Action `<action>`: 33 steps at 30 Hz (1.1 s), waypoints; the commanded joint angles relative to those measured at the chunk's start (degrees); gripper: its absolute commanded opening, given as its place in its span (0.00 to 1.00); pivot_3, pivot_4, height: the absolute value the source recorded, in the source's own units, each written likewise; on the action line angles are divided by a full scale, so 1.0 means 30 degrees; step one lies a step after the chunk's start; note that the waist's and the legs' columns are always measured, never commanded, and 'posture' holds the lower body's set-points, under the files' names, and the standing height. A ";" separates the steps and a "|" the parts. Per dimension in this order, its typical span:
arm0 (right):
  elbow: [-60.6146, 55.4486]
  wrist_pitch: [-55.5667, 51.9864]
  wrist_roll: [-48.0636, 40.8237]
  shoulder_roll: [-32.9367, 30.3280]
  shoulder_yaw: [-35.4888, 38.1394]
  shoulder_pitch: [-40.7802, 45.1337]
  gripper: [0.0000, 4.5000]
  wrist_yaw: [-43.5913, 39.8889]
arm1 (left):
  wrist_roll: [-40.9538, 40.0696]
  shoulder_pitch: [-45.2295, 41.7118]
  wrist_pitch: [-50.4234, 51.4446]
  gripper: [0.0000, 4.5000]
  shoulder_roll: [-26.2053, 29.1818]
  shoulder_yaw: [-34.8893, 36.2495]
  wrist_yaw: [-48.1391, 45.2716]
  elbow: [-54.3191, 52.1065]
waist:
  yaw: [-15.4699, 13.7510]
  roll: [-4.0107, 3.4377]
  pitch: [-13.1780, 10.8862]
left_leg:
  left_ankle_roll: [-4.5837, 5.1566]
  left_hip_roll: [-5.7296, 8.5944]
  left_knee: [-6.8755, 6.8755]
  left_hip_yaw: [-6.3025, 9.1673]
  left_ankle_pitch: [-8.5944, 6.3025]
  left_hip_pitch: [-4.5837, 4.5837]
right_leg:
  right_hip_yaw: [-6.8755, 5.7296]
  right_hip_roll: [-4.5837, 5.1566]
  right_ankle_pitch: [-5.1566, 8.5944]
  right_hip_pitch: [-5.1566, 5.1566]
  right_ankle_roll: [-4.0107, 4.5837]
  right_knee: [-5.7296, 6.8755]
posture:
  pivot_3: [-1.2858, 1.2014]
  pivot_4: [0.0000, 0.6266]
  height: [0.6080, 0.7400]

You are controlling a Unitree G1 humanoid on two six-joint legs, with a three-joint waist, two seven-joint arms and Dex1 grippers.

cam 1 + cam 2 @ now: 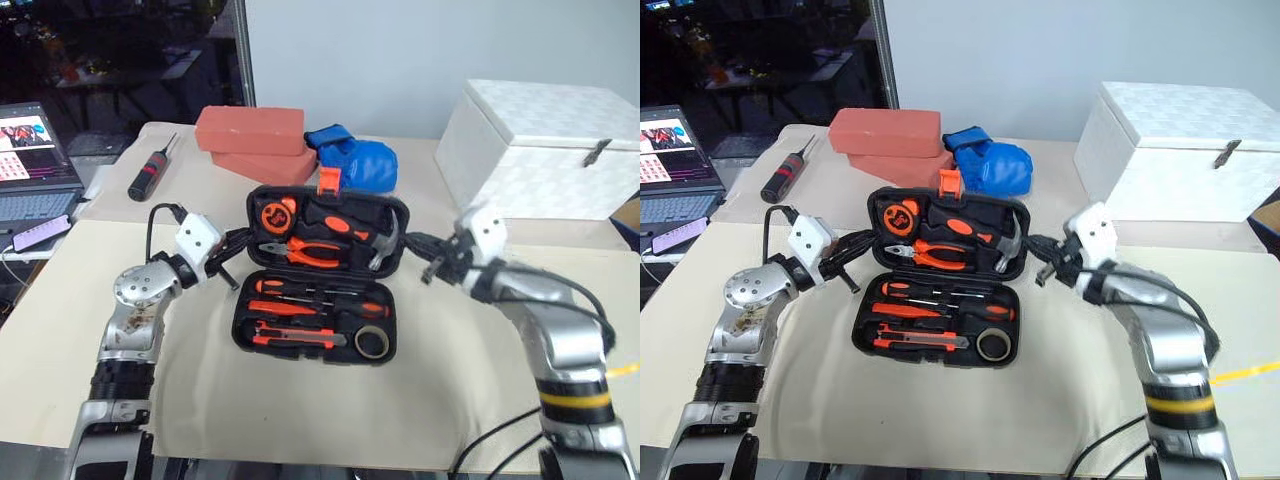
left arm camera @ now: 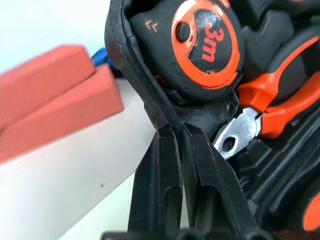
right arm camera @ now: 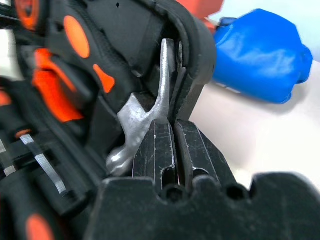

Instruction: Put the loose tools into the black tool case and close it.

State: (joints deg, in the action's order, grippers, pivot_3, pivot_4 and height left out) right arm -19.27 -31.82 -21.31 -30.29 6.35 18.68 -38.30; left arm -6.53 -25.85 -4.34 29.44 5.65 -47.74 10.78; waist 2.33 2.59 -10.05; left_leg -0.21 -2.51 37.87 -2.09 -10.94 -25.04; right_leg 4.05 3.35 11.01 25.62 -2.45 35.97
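The black tool case (image 1: 240, 322) lies open mid-table, its lid (image 1: 400, 215) tilted up with the orange latch (image 1: 329, 180) on its far edge. Screwdrivers (image 1: 322, 293) and an orange-black utility knife (image 1: 298, 338) rest in the slots of the lower half. A tape measure (image 2: 207, 45), pliers (image 1: 315, 250) and a hammer (image 3: 145, 115) sit in the lid. My left gripper (image 1: 244, 240) is shut, tips against the lid's left rim. At the lid's right rim, beside the hammer head, my right gripper (image 1: 416, 246) is also shut.
A black screwdriver with red bands (image 1: 150, 176) lies at the far left. Two red bricks (image 1: 250, 132) and a blue glove (image 1: 362, 162) sit behind the case. A white box (image 1: 545, 150) stands at the back right, a laptop (image 1: 30, 160) off the table's left.
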 commanded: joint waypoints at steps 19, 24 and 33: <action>-1.1418 -0.2471 -0.5734 -0.8276 0.1714 -1.0416 0.00 -0.6841 | -1.1730 0.1704 1.8294 0.36 1.3776 0.0961 -1.4354 -0.5363 | -0.0071 0.0093 -0.0036 | -0.0237 -0.0132 -0.0110 -0.0088 -0.0135 0.0570 | -0.0174 0.0267 0.0348 -0.0386 0.0239 -0.0110 | 0.52 0.24 1.00; -1.1143 -0.3098 -0.4837 -0.7809 -0.1739 -0.8507 0.00 -0.5415 | -1.2679 0.1712 1.8928 0.02 1.1451 0.1101 -1.1572 -0.7954 | -0.0089 0.0116 -0.0033 | -0.0220 -0.0100 -0.0100 -0.0235 -0.0125 0.0480 | -0.0259 0.0291 0.0338 -0.0301 0.0220 -0.0090 | 0.52 0.24 1.00; -0.9419 -0.3589 -0.1063 -0.7004 -0.6446 -0.8072 0.00 -0.2287 | -1.1137 -0.0624 1.8626 0.02 0.6897 -0.1403 -0.6397 -0.8653 | -0.0561 0.0122 -0.0029 | -0.0061 -0.0115 -0.0023 -0.0131 -0.0059 0.0251 | -0.0230 0.0127 0.0325 -0.0143 0.0069 0.0025 | 0.52 0.24 1.00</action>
State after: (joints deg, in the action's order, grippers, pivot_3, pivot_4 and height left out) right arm -46.96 -42.13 -25.62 -52.24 -11.46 -6.75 -46.69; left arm -41.46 -26.01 52.74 50.70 2.27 -68.78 -15.07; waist 0.65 2.95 -10.14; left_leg -0.39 -2.84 37.84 -2.48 -11.11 -24.27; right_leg 3.41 3.70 12.01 25.15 -2.19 36.04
